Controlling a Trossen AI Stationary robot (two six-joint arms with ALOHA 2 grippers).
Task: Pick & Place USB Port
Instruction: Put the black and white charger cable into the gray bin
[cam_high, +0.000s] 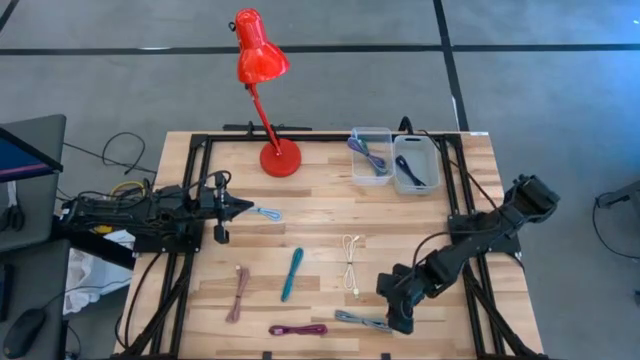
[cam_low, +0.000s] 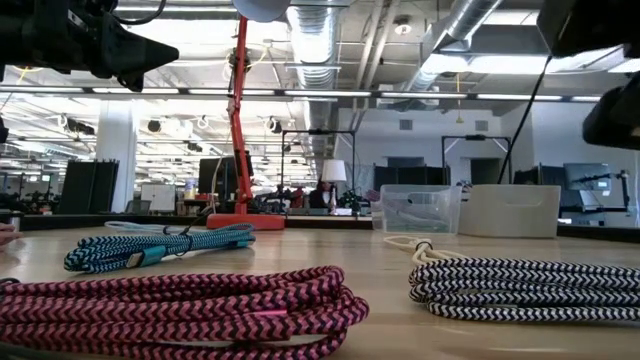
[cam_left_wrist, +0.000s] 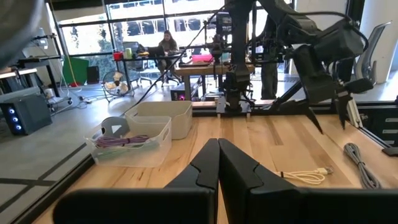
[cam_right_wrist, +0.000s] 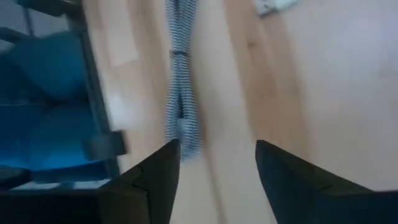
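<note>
Right gripper (cam_high: 400, 322) hangs low over the near right part of the table (cam_high: 320, 215), its two dark fingers (cam_right_wrist: 152, 180) half open and holding nothing. Just to its left lies a grey cable (cam_high: 362, 321), a folded bundle with a black and white zigzag weave; in the right wrist view it runs lengthwise on the wood just beyond the open fingers, blurred, not touching them.

Left gripper (cam_high: 243, 206) reaches in from the left edge, its fingers pressed together and empty. A light blue cable (cam_high: 267, 213) lies just to its right on the wood.

Other cables are scattered across the near half of the table. A white cable (cam_high: 349, 263) lies left of and beyond the right gripper, a magenta cable (cam_high: 298, 329) sits at the near edge left of the grey one, a teal cable (cam_high: 291, 273) lies near the middle, and a pink cable (cam_high: 238, 292) lies left of that. All are bundled, and all but the white one are braided.

At the far right stand one clear bin and one opaque greyish bin side by side. The left bin (cam_high: 370, 156) holds a purple cable (cam_high: 368, 155); the right bin (cam_high: 415, 164) holds a dark blue cable (cam_high: 411, 171). A red lamp (cam_high: 262, 85) stands at the far middle on a round base.

No writing or label can be read on any item. A seated person (cam_left_wrist: 167, 44) shows far off in the room behind.
</note>
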